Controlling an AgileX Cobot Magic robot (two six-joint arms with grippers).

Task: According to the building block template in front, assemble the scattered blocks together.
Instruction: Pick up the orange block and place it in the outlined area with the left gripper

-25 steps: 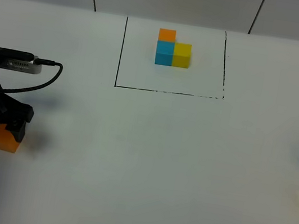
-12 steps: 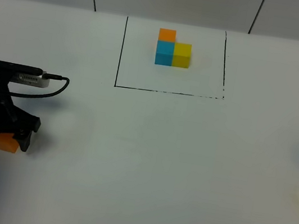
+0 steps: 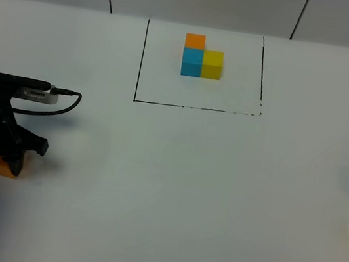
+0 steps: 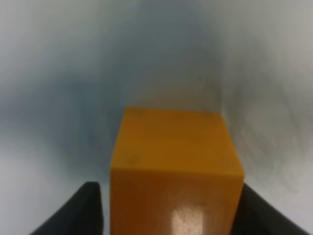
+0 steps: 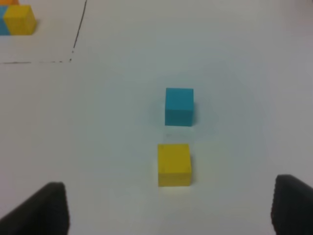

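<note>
L end effector [image 3: 4, 164] is straddling the small plain orange cube [image 4: 176, 161] at near-left of the white worktop [image 3: 172, 190], fingers either side, can't tell if pinching; black-framed orange/blue/yellow L-shaped template [image 3: 202, 60] is lying far-right of it.

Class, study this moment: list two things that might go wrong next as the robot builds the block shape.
The left gripper straddles the orange block, seemingly off-centre; closing may twist or nudge it. The blue block and yellow block sit close together, so the right gripper might bump one while grasping the other.
</note>
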